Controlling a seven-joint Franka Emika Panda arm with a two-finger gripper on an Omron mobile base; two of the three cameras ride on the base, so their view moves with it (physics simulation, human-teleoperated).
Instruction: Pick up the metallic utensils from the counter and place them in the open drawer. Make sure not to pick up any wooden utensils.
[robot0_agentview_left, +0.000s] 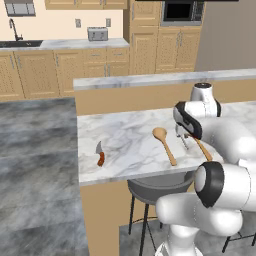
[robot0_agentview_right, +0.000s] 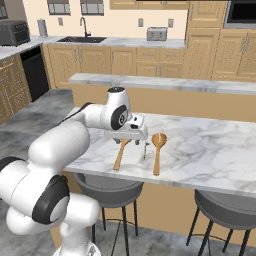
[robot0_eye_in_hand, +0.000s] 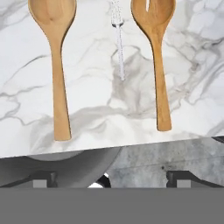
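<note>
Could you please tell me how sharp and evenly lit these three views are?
Left base view: flat light, slightly soft; small red-brown-handled knife readable. Right base view: even, no glare on the white marble counter. Hand view: sharpest; slim silver fork pale against the marble, faint shadows.

Left base view: cam behind the arm, to its left, high, facing fwd and down over the counter (robot0_agentview_left: 125, 137); far kitchen wall in bkgd. Right base view: same setup from the right side, same counter (robot0_agentview_right: 200, 145), wider angle. Hand view: close, looking down along the gripper at the counter's near edge (robot0_eye_in_hand: 96, 92). All 3 share the wooden spoon (robot0_agentview_left: 164, 144) (robot0_agentview_right: 157, 150) (robot0_eye_in_hand: 54, 57) and the marble around it.
</note>
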